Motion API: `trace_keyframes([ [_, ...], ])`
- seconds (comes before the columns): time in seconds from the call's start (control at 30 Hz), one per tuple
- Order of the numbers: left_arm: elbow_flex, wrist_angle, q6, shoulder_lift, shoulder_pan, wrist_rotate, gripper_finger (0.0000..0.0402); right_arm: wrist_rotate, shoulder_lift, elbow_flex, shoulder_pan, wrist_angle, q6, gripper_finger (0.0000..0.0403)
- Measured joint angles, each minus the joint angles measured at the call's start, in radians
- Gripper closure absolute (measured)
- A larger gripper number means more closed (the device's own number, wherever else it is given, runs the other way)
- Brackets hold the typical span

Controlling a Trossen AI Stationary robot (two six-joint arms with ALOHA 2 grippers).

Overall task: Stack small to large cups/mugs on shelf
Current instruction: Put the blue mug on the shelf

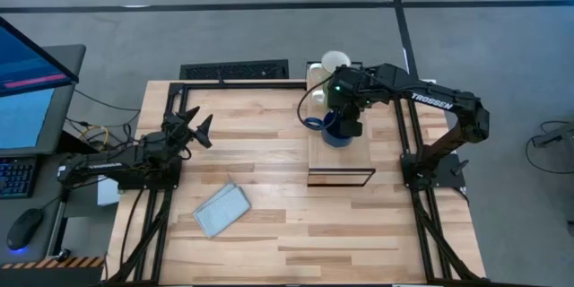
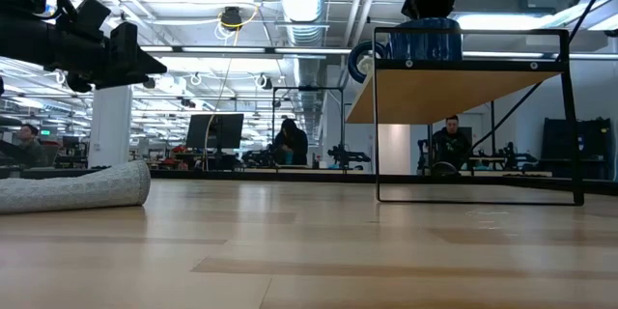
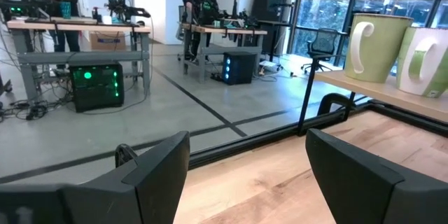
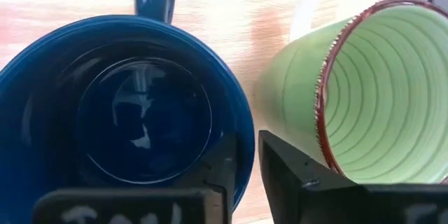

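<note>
Seen from above, the right tool pinches the dark blue mug on the shelf; the left tool waits spread near a folded cloth on the surface. Level view: mug atop the shelf. Right wrist: one finger sits inside the blue rim, one outside, with the light green mug just beside it.

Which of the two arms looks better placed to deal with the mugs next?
The right. Its gripper is over the shelf, fingers pinching the blue mug's rim beside the green mug. The left gripper hangs open, well away from the shelf.
</note>
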Motion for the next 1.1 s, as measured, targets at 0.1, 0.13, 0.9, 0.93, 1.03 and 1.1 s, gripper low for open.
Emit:
trace_keyframes([
  [0.1, 0.0, 0.0, 0.0, 0.0, 0.0, 0.0, 0.0124, -0.001, 0.0, 0.0, 0.0, 0.001, -0.012, 0.0338],
  [0.13, 0.0, 0.0, 0.0, 0.0, 0.0, 0.0, 0.0124, -0.001, 0.0, 0.0, 0.0, 0.003, -0.012, 0.0344],
  [0.9, 0.0, 0.0, -0.001, 0.0, 0.0, 0.0, 0.0124, -0.004, 0.0, 0.001, 0.0, 0.019, -0.056, 0.0354],
  [0.93, 0.0, 0.0, -0.001, 0.0, 0.0, 0.0, 0.0124, -0.004, 0.0, 0.001, 0.0, 0.019, -0.053, 0.0353],
  [1.03, 0.0, 0.0, -0.001, 0.0, 0.0, 0.0, 0.0124, -0.004, 0.0, 0.001, 0.0, 0.019, -0.04, 0.0349],
  [1.1, 0.0, 0.0, -0.001, 0.0, 0.0, 0.0, 0.0124, -0.004, 0.0, 0.001, 0.002, 0.016, -0.039, 0.0346],
])
